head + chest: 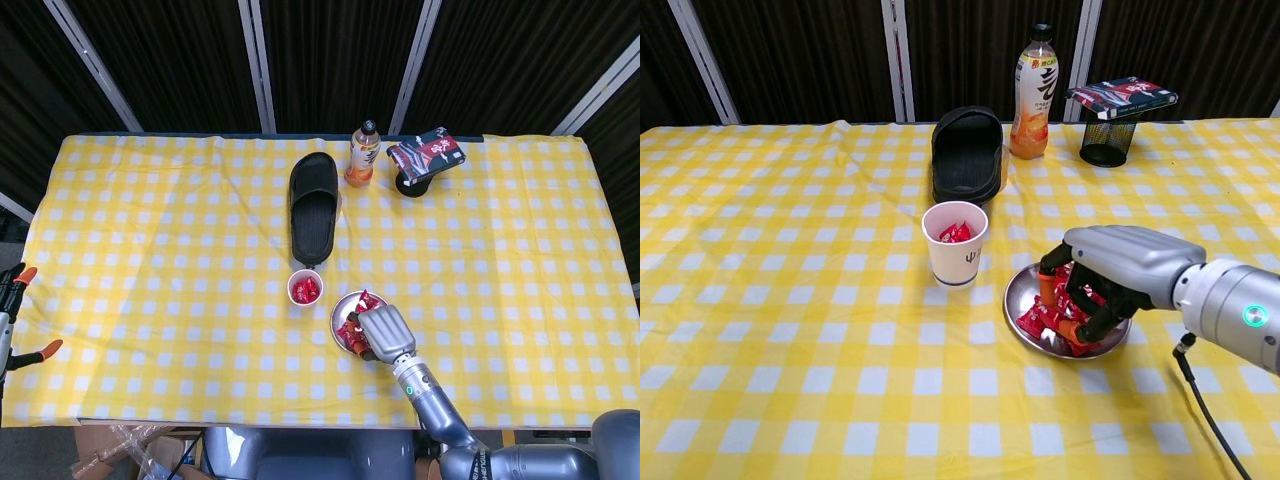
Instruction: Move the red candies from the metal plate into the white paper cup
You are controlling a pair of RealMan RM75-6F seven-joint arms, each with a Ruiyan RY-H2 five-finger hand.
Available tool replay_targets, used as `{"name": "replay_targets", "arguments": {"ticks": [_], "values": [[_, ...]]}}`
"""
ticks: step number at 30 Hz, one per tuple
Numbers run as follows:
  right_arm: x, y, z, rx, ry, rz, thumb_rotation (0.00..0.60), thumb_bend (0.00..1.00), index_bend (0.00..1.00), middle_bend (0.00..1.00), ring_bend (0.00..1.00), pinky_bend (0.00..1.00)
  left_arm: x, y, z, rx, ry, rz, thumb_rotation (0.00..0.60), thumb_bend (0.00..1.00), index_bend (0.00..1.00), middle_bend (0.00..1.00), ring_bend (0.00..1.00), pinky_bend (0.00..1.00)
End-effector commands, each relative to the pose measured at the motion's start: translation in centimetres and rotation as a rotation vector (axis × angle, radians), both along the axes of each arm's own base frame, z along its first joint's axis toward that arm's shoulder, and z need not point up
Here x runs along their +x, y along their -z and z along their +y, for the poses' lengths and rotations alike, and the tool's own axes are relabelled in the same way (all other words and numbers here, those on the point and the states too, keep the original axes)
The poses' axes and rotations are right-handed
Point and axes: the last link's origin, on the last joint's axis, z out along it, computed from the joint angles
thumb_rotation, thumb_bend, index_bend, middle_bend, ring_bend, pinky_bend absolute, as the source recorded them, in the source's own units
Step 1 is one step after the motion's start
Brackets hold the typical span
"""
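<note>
Yellow checked tablecloth (790, 300) across the whole table. Black slipper (967, 152) lies toward the far side. Nearer than it stands the white paper cup (955, 244), upright, a few red wrappers showing inside. Just right of the cup, not touching it: the metal plate (1017, 298), with the red candies (1042, 320) heaped on it. Right hand (1110, 278) sits down over the right part of the plate, fingers (1049, 287) curled into the pile, touching wrappers. Whether any candy is actually pinched, cannot tell from either view. Far side, right of the slipper: orange drink bottle (1033, 92), then a black mesh pen holder (1107, 142) with a flat red-and-black packet (1122, 97) resting on top.
</note>
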Motion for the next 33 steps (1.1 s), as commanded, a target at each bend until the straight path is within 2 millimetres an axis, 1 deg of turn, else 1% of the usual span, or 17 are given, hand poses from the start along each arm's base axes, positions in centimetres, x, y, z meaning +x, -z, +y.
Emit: {"name": "replay_targets", "arguments": {"ticks": [1,4,7,13,16,21,27,33], "values": [[0.2,-0.8,-0.3,-0.018,0.008,-0.017,0.6,0.46,0.53,0.82,0.89,0.85,0.0,0.0,0.0,0.001,0.001,0.0,0.6,0.04,0.03,0.0,0.0,0.0],[0.7,-1.7,-0.8,-0.038,0.011,-0.037,0.6,0.46,0.53,0.82,0.89,0.85,0.0,0.0,0.0,0.0,0.002,-0.001,0.6,0.04,0.03,0.0,0.0,0.0],[1.6,-2.7,-1.3,-0.056,0.017,-0.074,0.6,0.46,0.53,0.82,0.89,0.85,0.0,0.0,0.0,-0.001,0.003,-0.001,0.6,0.04,0.03,0.0,0.0,0.0],[4.3,-4.1,-2.6,-0.089,-0.023,-0.11,0.6,0.46,0.53,0.82,0.89,0.85,0.0,0.0,0.0,-0.005,0.004,0.002,0.6,0.04,0.03,0.0,0.0,0.0],[5.4,-4.3,-3.3,-0.097,-0.032,-0.119,0.6,0.46,0.53,0.82,0.89,0.85,0.0,0.1,0.0,-0.006,0.003,0.002,0.6,0.04,0.03,0.0,0.0,0.0],[6.7,-4.2,-4.4,-0.1,-0.041,-0.126,0.6,0.46,0.53,0.82,0.89,0.85,-0.1,0.1,0.1,-0.01,-0.004,-0.005,0.6,0.04,0.03,0.0,0.0,0.0],[7.8,-3.0,-5.5,-0.085,-0.037,-0.119,0.6,0.46,0.53,0.82,0.89,0.85,-0.2,0.0,0.2,-0.017,-0.015,-0.014,0.6,0.04,0.02,0.0,0.0,0.0],[8.4,-1.8,-6.1,-0.073,-0.035,-0.107,0.6,0.46,0.53,0.82,0.89,0.85,-0.2,-0.1,0.2,-0.021,-0.02,-0.023,0.6,0.04,0.02,0.0,0.0,0.0]]}}
